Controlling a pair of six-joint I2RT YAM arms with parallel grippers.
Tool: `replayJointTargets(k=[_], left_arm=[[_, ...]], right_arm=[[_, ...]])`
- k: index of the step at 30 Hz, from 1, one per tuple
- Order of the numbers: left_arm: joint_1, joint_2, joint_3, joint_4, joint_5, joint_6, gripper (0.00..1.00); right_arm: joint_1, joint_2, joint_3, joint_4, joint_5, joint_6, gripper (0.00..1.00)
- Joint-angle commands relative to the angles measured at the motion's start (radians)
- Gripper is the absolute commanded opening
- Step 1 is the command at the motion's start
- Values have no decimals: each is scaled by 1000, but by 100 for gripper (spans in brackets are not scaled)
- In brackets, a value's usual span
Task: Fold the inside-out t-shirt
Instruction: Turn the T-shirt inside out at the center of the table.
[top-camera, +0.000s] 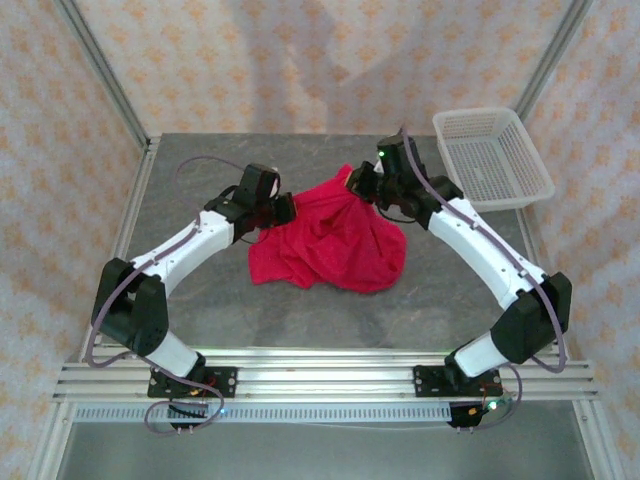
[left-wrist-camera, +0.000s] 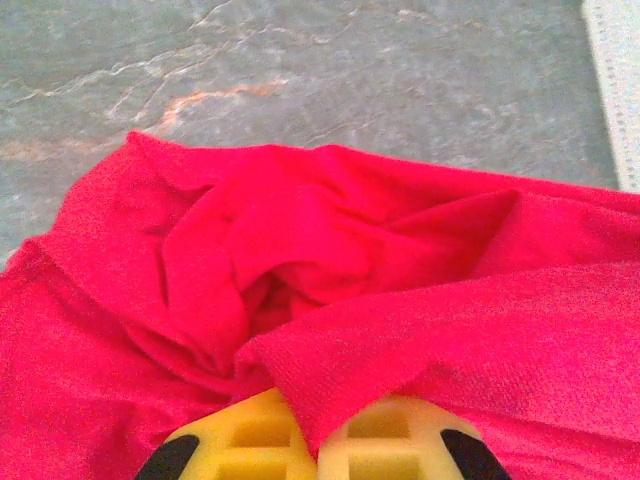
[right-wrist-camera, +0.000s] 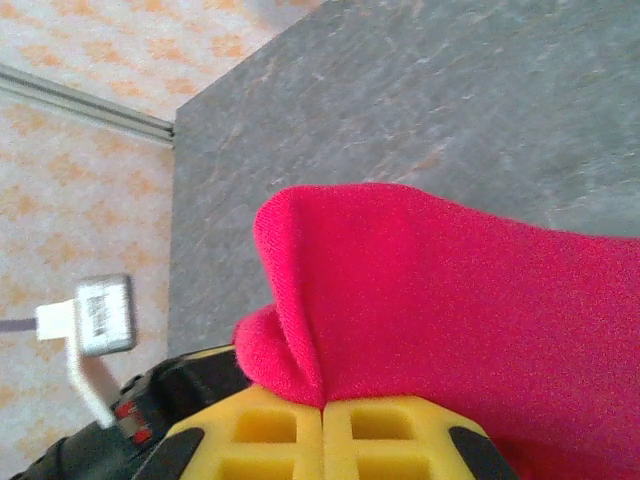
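- We list the left pincer (left-wrist-camera: 318, 440): pressed together on a fold of the t-shirt (top-camera: 330, 245), with cloth spilling past its tips.
- The right pincer (right-wrist-camera: 322, 415): pressed together, pinching a rolled edge just above its tips.
- The t-shirt lies crumpled on the grey table (top-camera: 300, 320), between the two pincers.
- Risk, in our judgement: both pinches look shallow, so a pull apart could slip the cloth free.
- Risk: either pinch may trap several layers, dragging a bunch.
- The mesh basket (top-camera: 490, 155): beyond the right pincer, well apart. A wide swing could clip it.
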Motion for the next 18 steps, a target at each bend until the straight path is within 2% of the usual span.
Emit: replayJointTargets(k=[1,5,8,11,13,16,18], left_arm=[[16,26,1,12,-9,-10,0],[-2,78,17,42,24,-30,0],[-27,99,22,70,38,-59,0],[-44,107,33,88,38,-86,0],[-47,117,43,98,43,-101,0],[-48,130,62,91,45,-101,0],[-48,133,69,88,44,-99,0]], right_arm=[[-62,-6,45,-60,-12,-29,0],[-117,193,51,-10,-33,-41,0],[-140,398,136,-4,-70,-57,0],[-145,572,299,-122,-107,-101,11],[-144,634,381,-204,-122,-139,22],[-139,604,409,-299,-63,-199,39],[-130,537,370,-336,36,-219,44]])
